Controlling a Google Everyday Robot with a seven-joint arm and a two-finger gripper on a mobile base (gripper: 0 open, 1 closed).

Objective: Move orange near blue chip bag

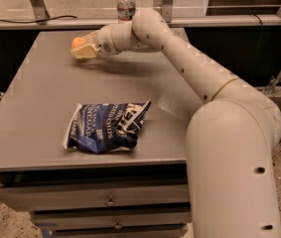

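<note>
In the upper left of the frame the gripper [82, 50] seems clenched on the orange [77, 42] over the far end of the table [35, 108], well apart from the blue chip bag [107, 126] at lower centre. If that hold is shallow, the round fruit could slip out during the carry and roll off an edge. The fingers hide much of it, so I can't judge how deep the hold goes.
</note>
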